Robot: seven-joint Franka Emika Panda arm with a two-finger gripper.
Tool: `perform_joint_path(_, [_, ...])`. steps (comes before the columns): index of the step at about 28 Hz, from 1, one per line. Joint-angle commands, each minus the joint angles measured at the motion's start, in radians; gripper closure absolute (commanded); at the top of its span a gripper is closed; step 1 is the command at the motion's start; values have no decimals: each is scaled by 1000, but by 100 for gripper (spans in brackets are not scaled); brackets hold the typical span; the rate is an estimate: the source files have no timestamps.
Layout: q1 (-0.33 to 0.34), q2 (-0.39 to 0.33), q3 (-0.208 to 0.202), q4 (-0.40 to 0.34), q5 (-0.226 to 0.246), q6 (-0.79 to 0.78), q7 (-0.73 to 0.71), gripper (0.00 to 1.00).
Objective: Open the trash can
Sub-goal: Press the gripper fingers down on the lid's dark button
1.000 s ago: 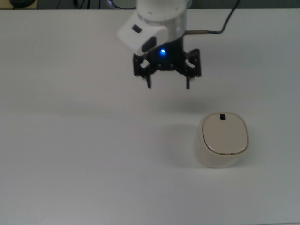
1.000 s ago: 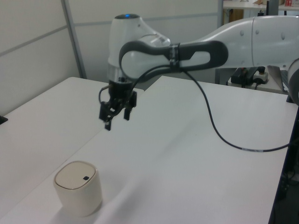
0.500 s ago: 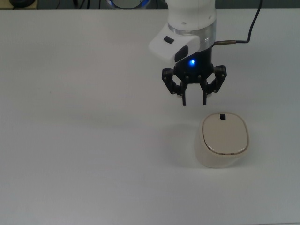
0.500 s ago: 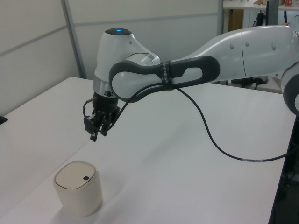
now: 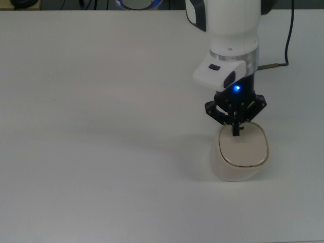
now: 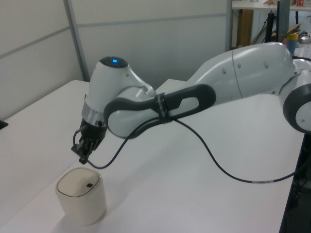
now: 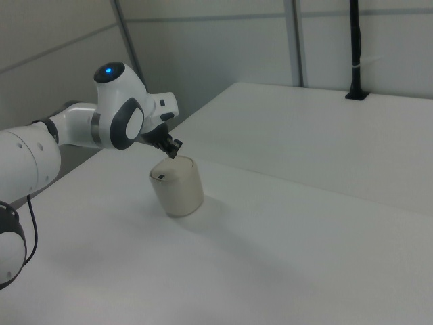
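Gripper (image 5: 236, 132) moved over the trash can (image 5: 239, 157), fingers pinched together, likely just above the lid button (image 6: 89, 185); press next, lid unopened.

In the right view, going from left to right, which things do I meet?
Robot arm → claw → trash can → black post at the far edge of the table.

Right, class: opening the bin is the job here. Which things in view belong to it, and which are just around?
Belongs to the job:
trash can
lid
black button
gripper

Just around:
black cable
table
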Motion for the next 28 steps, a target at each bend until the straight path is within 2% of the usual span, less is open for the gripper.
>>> perform_joint_path(1, [30,10,-3,4,-20,28,-17,100])
perform_joint_path(9, [56,10,-2,-13,-32,20,-16,100])
perform_joint_path(21, [58,19,-3,-61,-48,20,-16,100])
perform_joint_path(28, [58,50,-3,-79,-69,20,-14,100])
